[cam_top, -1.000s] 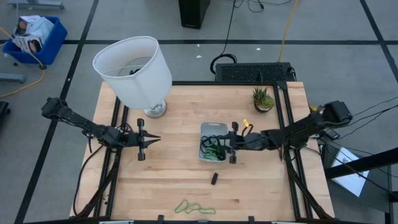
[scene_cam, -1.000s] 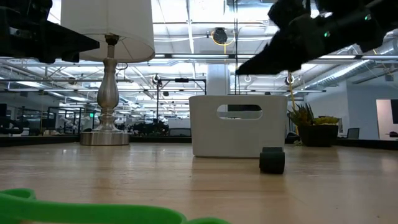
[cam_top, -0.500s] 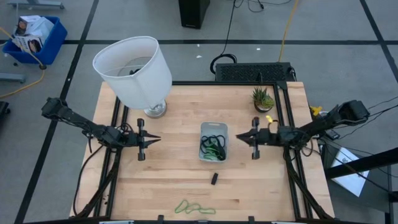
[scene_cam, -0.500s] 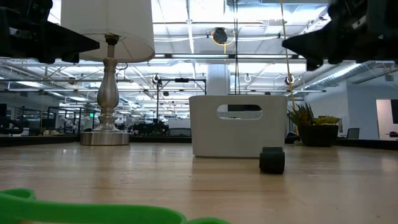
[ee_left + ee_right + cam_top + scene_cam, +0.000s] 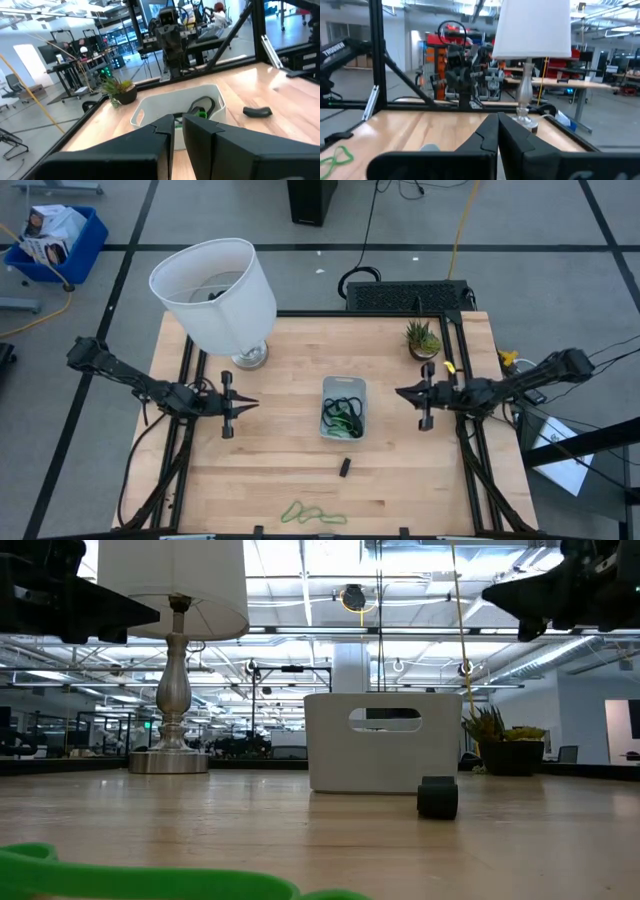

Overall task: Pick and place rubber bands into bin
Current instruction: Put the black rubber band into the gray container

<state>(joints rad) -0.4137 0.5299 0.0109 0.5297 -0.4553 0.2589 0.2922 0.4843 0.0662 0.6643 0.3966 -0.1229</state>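
The bin (image 5: pixel 343 407) is a white plastic box at the table's middle. Black and light green rubber bands (image 5: pixel 342 416) lie inside it, and they also show in the left wrist view (image 5: pixel 202 106). More green rubber bands (image 5: pixel 312 513) lie flat on the wood by the near edge. My right gripper (image 5: pixel 399 392) hangs shut and empty above the table, to the right of the bin and pointing at it. My left gripper (image 5: pixel 254 404) hangs left of the bin with its fingers slightly apart and nothing between them (image 5: pixel 178 122).
A small black block (image 5: pixel 344 467) lies in front of the bin. A white-shaded lamp (image 5: pixel 215 295) stands at the far left and a potted plant (image 5: pixel 423 338) at the far right. Bare wood lies on both sides of the bin.
My right gripper has drawn back from over the bin's right side toward the table's right edge. It has risen and levelled out. The rubber bands in the bin lie as before. My left arm has kept still.
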